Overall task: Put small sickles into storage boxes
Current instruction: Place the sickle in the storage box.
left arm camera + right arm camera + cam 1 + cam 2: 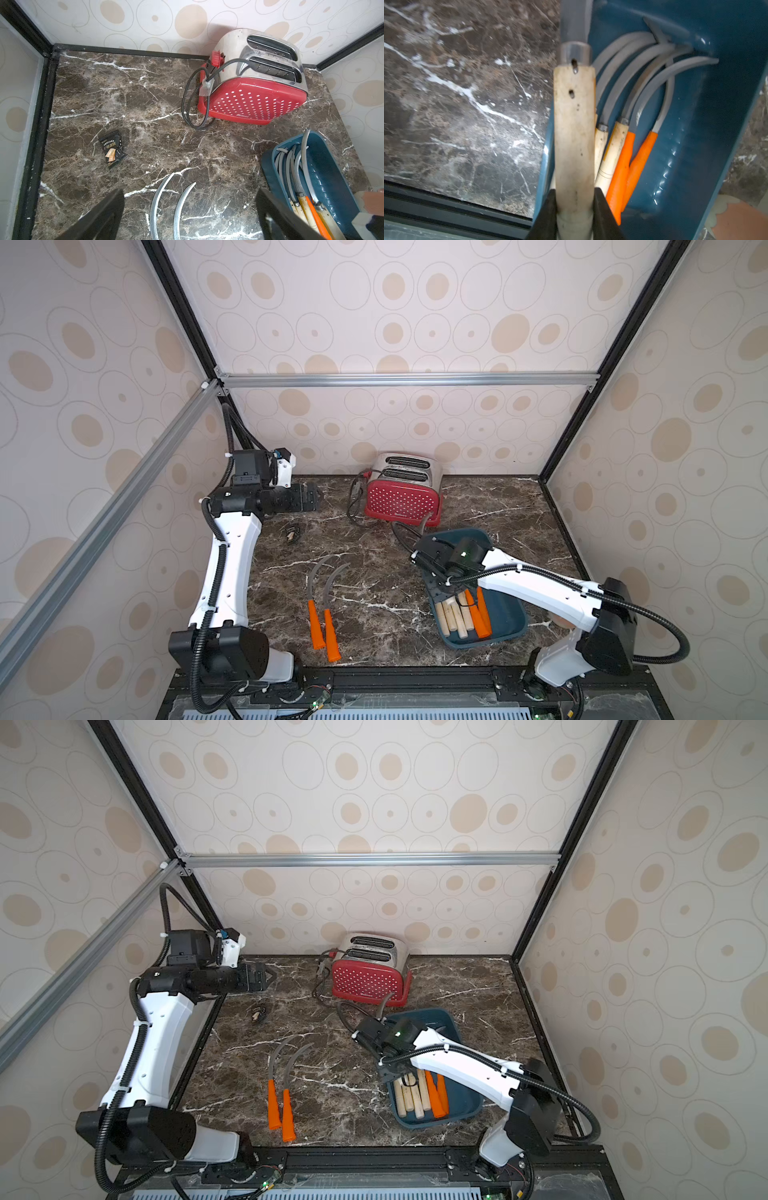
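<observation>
Right wrist: right jaws clamp a wooden-handled sickle (573, 128) at the teal tray (695, 176); left jaws stand apart

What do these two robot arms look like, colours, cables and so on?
The left arm and right arm have smooth white shells between chunky black joints. A ribbed black hose runs along each, tied on with white zip ties. A small green light glows on the right wrist. The left claw and right claw have flat black fingers.
</observation>
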### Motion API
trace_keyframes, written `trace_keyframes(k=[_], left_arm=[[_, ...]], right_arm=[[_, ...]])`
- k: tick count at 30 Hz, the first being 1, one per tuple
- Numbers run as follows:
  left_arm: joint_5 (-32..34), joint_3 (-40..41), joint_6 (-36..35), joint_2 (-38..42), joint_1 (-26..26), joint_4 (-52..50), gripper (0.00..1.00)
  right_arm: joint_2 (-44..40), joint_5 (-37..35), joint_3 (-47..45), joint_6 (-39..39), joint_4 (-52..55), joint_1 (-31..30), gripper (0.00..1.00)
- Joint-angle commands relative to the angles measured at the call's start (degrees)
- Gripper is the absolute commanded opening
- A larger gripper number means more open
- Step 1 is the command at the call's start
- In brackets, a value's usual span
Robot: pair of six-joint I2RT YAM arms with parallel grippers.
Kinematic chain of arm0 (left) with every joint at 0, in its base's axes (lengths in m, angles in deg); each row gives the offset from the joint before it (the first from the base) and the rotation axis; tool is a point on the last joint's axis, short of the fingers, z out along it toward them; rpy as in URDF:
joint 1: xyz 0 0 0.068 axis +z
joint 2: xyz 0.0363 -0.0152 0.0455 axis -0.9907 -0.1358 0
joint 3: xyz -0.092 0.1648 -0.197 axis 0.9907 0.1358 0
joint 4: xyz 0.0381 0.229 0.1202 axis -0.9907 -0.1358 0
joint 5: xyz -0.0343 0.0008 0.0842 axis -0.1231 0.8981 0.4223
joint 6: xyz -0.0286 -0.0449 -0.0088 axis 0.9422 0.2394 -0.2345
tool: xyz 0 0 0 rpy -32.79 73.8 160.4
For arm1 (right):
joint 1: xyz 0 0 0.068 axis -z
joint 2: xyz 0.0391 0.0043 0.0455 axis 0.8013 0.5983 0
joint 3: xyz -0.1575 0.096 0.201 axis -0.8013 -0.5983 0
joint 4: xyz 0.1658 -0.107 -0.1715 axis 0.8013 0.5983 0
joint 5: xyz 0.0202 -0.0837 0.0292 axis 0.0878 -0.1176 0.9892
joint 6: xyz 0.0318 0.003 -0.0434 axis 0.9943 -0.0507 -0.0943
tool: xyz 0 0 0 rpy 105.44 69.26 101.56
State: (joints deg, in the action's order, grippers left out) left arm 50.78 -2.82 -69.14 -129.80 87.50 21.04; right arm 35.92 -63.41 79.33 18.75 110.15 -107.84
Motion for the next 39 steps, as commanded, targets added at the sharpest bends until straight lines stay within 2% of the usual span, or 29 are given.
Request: trace_keyframes(k=[1, 7, 15, 31, 39], left_arm=[[-0.52, 0.29, -3.34, 0.49, 0.14, -1.18, 0.99], [-1.52, 2.43, -5.03, 1.25, -0.02, -1.27, 0.99], [-1.77, 3.48, -6.42, 1.2, -0.81, -1.52, 0.99], [-0.96, 4.0, -7.57, 0.43, -2.09, -1.66, 0.99], [-0.92, 3.64, -7.59, 0.0, -2.31, -1.54, 0.99]], right_arm=[[-4.45, 1.48, -5.17, 2.98, -1.56, 2.28, 0.05], [-10.62, 4.5, -14.77, 5.8, -4.03, 5.62, 0.05], [-11.06, 6.8, -21.69, 7.42, -5.94, 7.97, 0.05], [-10.26, 9.5, -24.54, 4.58, -5.66, 13.52, 0.06], [-7.7, 8.61, -24.15, 2.93, -4.79, 14.52, 0.07]])
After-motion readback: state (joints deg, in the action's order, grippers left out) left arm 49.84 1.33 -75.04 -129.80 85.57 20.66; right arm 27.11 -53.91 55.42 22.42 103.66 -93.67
